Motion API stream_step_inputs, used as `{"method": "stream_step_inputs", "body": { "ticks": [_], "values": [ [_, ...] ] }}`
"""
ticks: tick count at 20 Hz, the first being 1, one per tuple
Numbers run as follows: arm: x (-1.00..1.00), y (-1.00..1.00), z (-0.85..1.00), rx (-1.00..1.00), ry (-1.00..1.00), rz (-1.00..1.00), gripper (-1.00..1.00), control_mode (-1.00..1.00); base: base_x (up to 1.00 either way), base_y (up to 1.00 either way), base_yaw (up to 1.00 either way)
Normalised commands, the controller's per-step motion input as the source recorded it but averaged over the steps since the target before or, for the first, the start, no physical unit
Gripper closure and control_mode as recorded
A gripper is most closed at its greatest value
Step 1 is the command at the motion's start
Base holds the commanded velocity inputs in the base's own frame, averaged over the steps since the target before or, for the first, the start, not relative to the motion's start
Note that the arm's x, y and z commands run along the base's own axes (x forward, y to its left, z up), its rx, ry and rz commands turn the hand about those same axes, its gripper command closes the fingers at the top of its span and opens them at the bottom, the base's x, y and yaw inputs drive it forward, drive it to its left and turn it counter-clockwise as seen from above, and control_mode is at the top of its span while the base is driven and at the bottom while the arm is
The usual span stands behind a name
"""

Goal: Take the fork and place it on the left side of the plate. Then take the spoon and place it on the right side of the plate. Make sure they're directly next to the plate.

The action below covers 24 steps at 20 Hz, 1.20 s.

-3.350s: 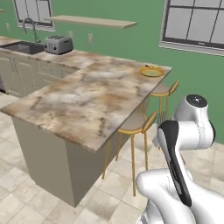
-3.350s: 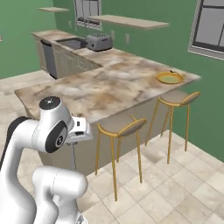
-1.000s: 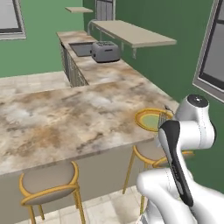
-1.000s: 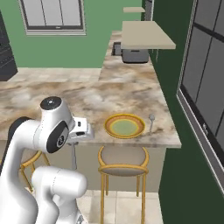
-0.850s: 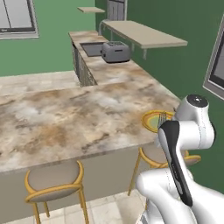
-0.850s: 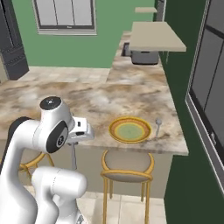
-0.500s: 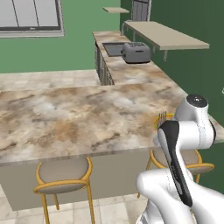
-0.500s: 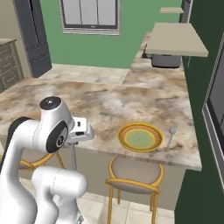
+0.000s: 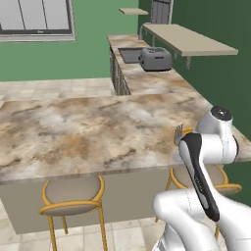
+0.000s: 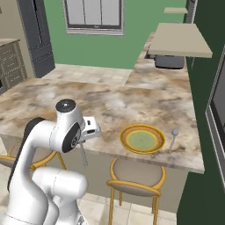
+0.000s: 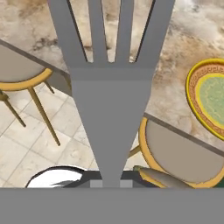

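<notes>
A: Where is the fork (image 11: 111,87) sitting?

B: It is rising up the middle of the hand view, tines toward the top edge, with the end effector (image 11: 111,183) pinching its handle at the bottom. In the right base view it is hanging from the hand at centre left, in front of the counter (image 10: 110,107) edge.

A: And the plate (image 10: 143,139)?

B: It is lying on the counter at centre right of the right base view, with the spoon (image 10: 172,137) just to its right. Stools (image 10: 137,176) are standing below.
</notes>
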Motion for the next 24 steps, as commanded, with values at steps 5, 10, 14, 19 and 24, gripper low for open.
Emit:
{"method": "stream_step_inputs", "body": {
  "ticks": [5,10,14,19,24],
  "values": [
    [0.55,0.01,-0.07,-0.01,0.00,-0.09,1.00,-1.00,0.00,0.00,0.00],
    [0.58,0.06,-0.09,-0.01,0.00,-0.25,1.00,-1.00,0.00,0.00,0.00],
    [0.68,0.00,-0.29,0.00,-0.01,-0.18,1.00,-1.00,0.00,0.00,0.00],
    [0.65,-0.14,-0.40,0.00,-0.07,-0.03,1.00,-1.00,0.00,0.00,0.00],
    [0.70,-0.30,-0.39,0.00,-0.06,0.00,1.00,-1.00,0.00,0.00,0.00]
  ]
}}
